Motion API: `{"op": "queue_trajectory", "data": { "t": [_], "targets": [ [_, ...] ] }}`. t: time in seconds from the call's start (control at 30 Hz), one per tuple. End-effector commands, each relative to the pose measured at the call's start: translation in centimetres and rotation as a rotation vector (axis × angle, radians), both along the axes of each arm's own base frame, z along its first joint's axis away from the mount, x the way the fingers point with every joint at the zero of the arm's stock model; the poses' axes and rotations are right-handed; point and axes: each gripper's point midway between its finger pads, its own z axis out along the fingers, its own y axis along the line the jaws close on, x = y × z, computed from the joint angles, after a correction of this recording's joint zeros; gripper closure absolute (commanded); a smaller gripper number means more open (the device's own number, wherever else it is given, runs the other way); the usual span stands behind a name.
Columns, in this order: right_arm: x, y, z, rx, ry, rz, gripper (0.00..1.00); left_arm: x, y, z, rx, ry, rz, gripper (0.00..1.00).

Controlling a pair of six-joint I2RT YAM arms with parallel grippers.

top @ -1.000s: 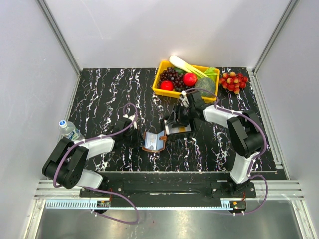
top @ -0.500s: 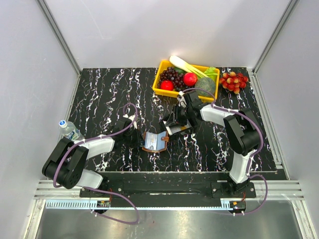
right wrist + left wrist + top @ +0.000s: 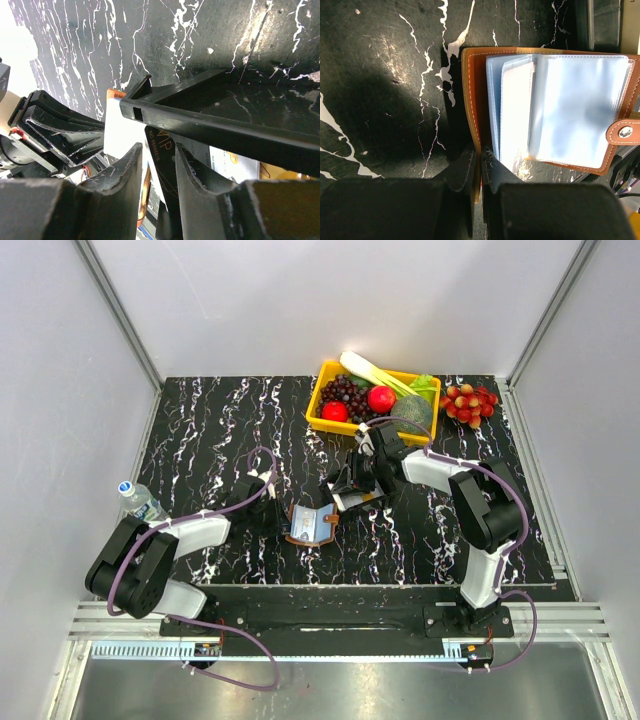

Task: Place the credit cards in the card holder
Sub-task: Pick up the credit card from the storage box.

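Card holder [image 3: 550, 107] edge seemingly hidden by pincer [image 3: 479, 154].

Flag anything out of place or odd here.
The red fruit cluster lies on the black marbled mat beside the yellow plastic crate, not in it. A clear plastic bottle sits at the mat's left edge.

Non-task items:
- Yellow plastic tray [image 3: 320, 390] sits just beyond the right pincer [image 3: 157, 150]. In it: dark grapes [image 3: 345, 390], two red round fruits [image 3: 381, 398], a pale leek [image 3: 368, 369] and broccoli [image 3: 415, 412].
- Loose bunch of small red fruits [image 3: 470, 402] lies beyond and right of that pincer, just beside the tray.
- Small black open-topped plastic box [image 3: 225, 130] is right at the right pincer's tips.
- Clear plastic water bottle with blue cap [image 3: 140, 501] lies well left of the left pincer [image 3: 480, 165], at the mat's edge.
- Black, white-veined marble-look mat [image 3: 220, 430] lies under it all.
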Motion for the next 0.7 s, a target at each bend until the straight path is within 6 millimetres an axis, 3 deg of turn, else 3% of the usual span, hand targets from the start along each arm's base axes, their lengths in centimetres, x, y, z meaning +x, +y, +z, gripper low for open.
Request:
{"op": "queue_trajectory", "data": {
  "t": [0.0, 0.1, 0.5, 0.67],
  "targets": [
    [-0.29, 0.7, 3.01, 0.052, -0.057, 0.036, 0.62, -0.4, 0.07, -0.49, 0.022, 0.018, -0.023, 1.0],
    [-0.26, 0.66, 2.99, 0.05, -0.056, 0.031, 0.62, -0.41, 0.07, -0.54, 0.022, 0.02, -0.023, 1.0],
    [-0.41, 0.68, 2.28, 0.048, -0.037, 0.032, 0.79, -0.7, 0.12, -0.85, 0.024, 0.031, -0.029, 1.0],
    [-0.51, 0.84, 2.45, 0.061, -0.035, 0.039, 0.75, -0.62, 0.08, -0.8, 0.024, 0.03, -0.029, 1.0]
  ]
}}
